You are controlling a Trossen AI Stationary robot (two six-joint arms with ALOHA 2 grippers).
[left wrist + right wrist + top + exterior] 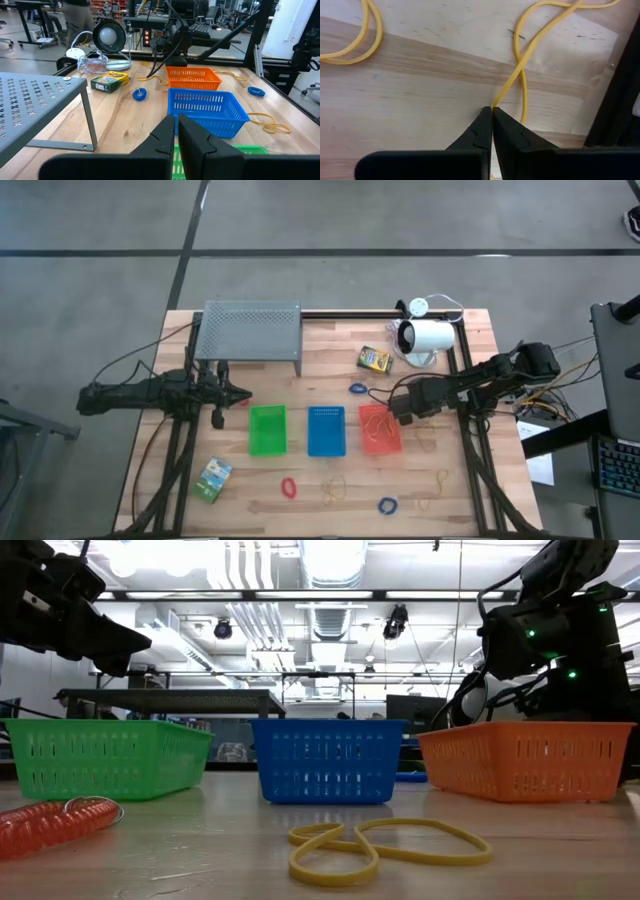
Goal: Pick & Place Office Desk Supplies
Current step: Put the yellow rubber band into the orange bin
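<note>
My right gripper [492, 111] is down on the table [420, 75], jaws closed together on a thin yellow rubber band [520, 65]. The strand runs straight out from the fingertips, crossing over itself just ahead of them. My left gripper [177, 120] hangs with jaws together, empty, the green basket [205, 107] just ahead.

My right arm reaches in from the right side of the table, bent at the elbow, its wrist tipped down so the right gripper [492, 111] sits at the tabletop. Its two dark fingers [479, 131] are pressed together at the tips, pinching a thin yellow rubber band [521, 60]. My left arm lies stretched low across the left side, and the left gripper [177, 120] points toward the table's middle, fingers nearly touching, holding nothing.
</note>
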